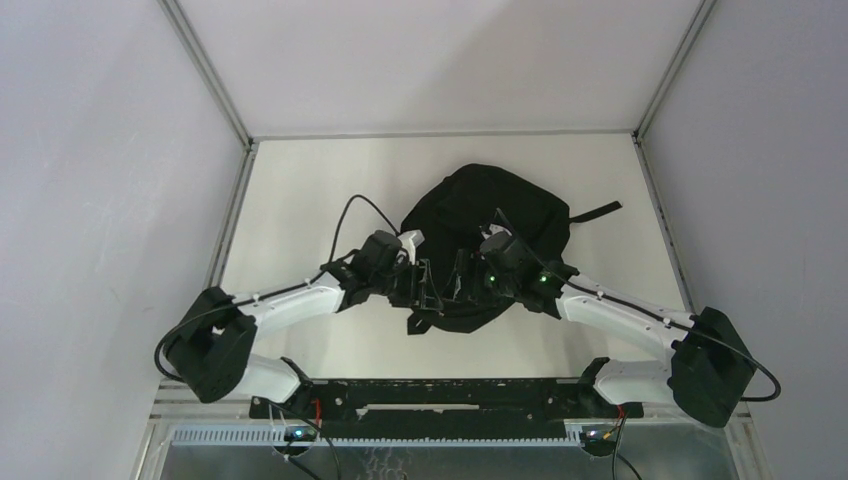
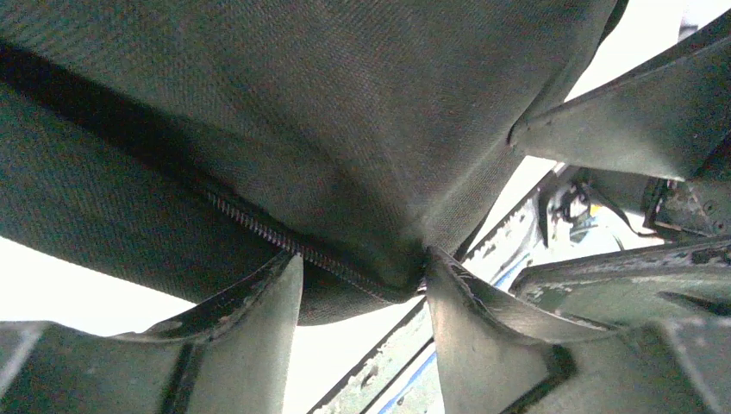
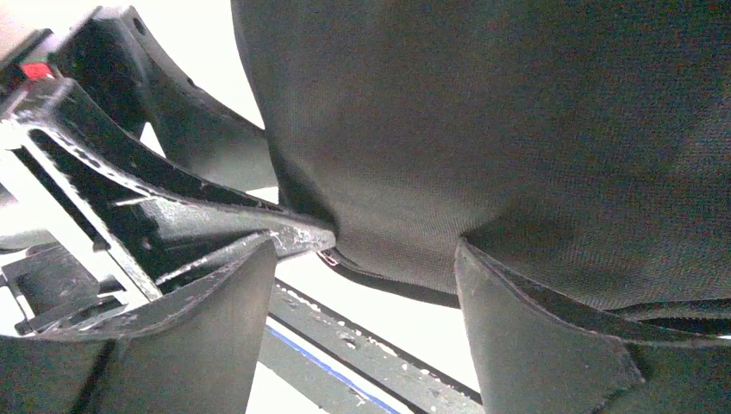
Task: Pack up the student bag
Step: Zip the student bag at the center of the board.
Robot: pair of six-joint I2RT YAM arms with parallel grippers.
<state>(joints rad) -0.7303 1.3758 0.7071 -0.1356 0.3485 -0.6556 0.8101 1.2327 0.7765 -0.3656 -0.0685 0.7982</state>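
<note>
On the left, our left claw point(image 2: 362, 267) is set partly open around a fold of the student bag point(image 1: 488, 205) at its near edge, with the zip point(image 2: 259, 231) running just behind the fingertips. We judge this placement is meant to pull the mouth open. The bag lies in the middle of the worktop point(image 1: 300, 190), and we cannot tell whether anything is inside. On the right, our right claw point(image 3: 366, 250) stands apart around the same hem, the fabric touching only one finger point(image 3: 517, 328). It is probably placed to take the opposite lip and spread the opening.
</note>
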